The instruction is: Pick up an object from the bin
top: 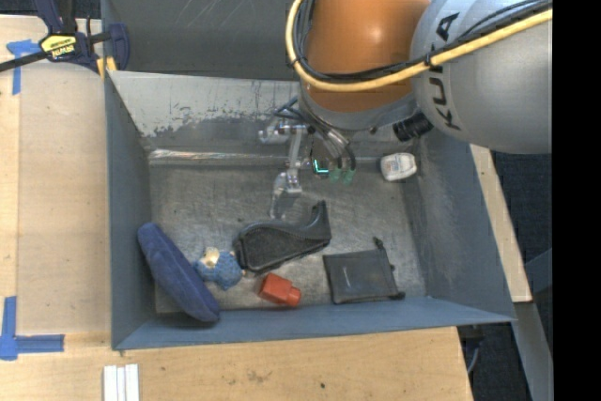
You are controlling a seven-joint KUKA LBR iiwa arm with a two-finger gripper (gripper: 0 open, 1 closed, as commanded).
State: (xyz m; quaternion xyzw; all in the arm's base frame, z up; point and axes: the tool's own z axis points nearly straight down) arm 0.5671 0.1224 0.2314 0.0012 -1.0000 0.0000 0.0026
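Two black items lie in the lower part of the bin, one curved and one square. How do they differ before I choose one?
The curved black piece is elongated, one end turned up; the square black pad is flat and rectangular. The curved black piece lies mid-floor next to the small blue toy; the square black pad lies further right, by the wall of the bin. Both are black and lie apart, uncovered.
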